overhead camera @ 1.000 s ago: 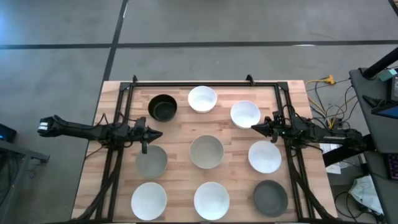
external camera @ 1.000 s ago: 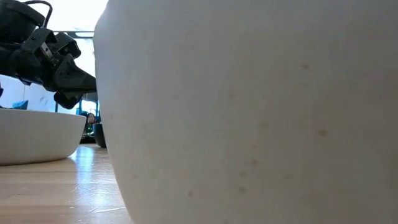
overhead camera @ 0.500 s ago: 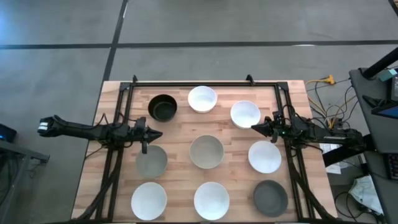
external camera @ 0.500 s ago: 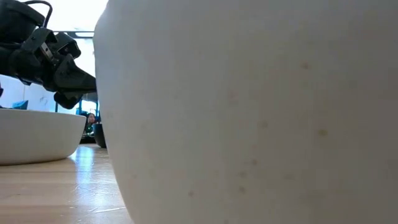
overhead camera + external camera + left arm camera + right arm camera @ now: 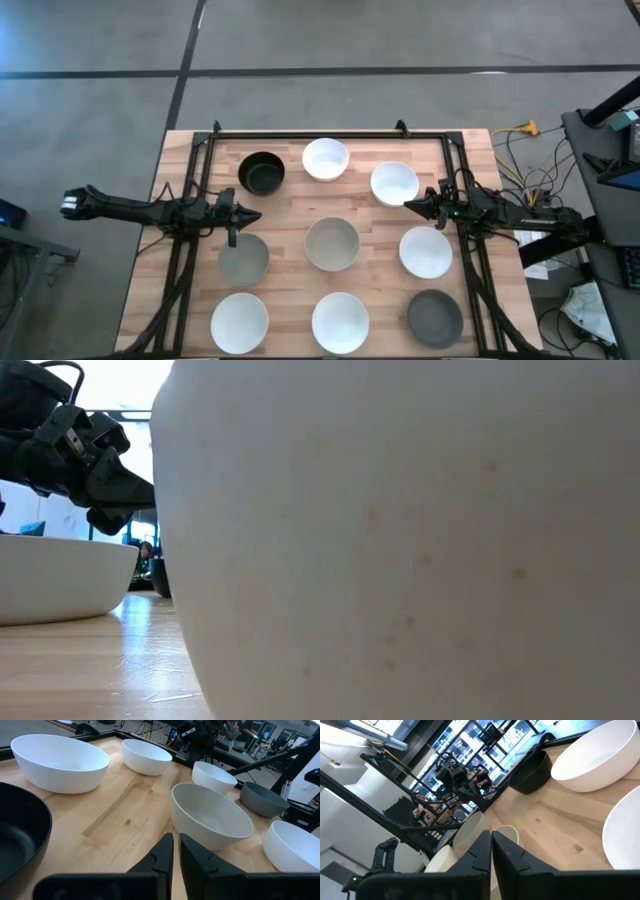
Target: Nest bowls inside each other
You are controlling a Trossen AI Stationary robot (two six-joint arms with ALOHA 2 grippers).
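Observation:
Nine bowls stand rim-up in three rows on the wooden table. The far row holds a black bowl (image 5: pixel 262 173) and two white bowls (image 5: pixel 325 159) (image 5: pixel 394 184). In the middle row are two grey-green bowls (image 5: pixel 244 258) (image 5: pixel 332 244) and a white one (image 5: pixel 426 252). The near row has two white bowls (image 5: pixel 239 322) (image 5: pixel 340 322) and a dark grey bowl (image 5: pixel 435 316). My left gripper (image 5: pixel 250 215) (image 5: pixel 175 850) is shut, between the black bowl and the left grey-green one. My right gripper (image 5: pixel 410 205) (image 5: pixel 490 847) is shut, beside the far right white bowl.
A black metal frame (image 5: pixel 310 133) runs along the table's far edge and down both sides. Cables (image 5: pixel 525 150) and equipment lie off the right side. In the low view the near middle white bowl (image 5: pixel 400 540) fills most of the picture. Bare wood (image 5: pixel 290 215) shows between the bowls.

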